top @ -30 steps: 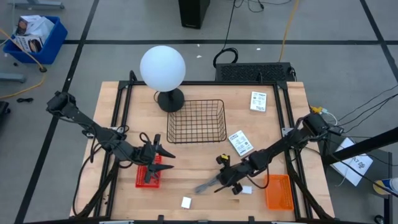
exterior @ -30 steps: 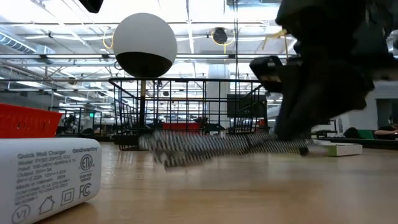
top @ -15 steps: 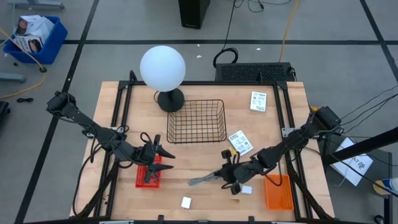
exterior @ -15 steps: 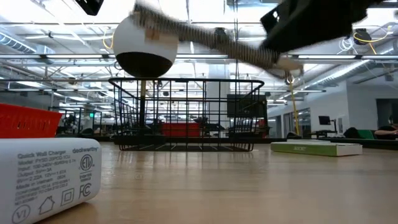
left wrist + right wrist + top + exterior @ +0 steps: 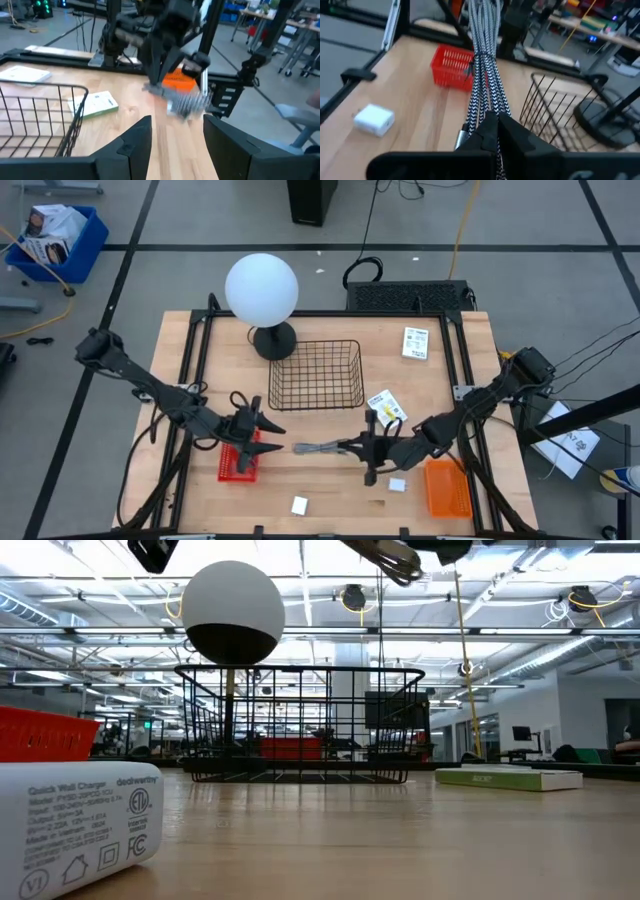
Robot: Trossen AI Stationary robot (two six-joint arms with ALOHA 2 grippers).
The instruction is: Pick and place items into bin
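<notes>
My right gripper (image 5: 365,448) is shut on a grey bundle of black-and-white braided cable (image 5: 322,448), held in the air over the table's middle, near the black wire bin (image 5: 318,375). The bundle's tip shows at the top of the low view (image 5: 385,552). My left gripper (image 5: 252,425) hovers open above a small red basket (image 5: 238,461). Two white charger blocks (image 5: 299,505) (image 5: 397,485) lie on the table near its near edge. Two flat white packets (image 5: 387,408) (image 5: 415,342) lie to the right of the bin. No teal tool shows. My right gripper pinches the cable bundle between its two fingers at one end (image 5: 487,111). The fingers come level from the table's right and lie along the bundle. The bundle is lifted clear and sticks out roughly level toward the table's left (image 5: 482,45).
A white globe lamp (image 5: 261,288) stands at the bin's far left corner. An orange basket (image 5: 447,488) sits at the near right. In the low view a white charger (image 5: 80,830) lies close by, with the bin (image 5: 300,725) and a packet (image 5: 508,778) beyond.
My right gripper has risen from the table with the cable bundle and moved a little toward the table's far side. The bundle, lying slanted on the wood a second ago, is now lifted clear and turned about level, pointing left. It has left the low view's middle upward.
</notes>
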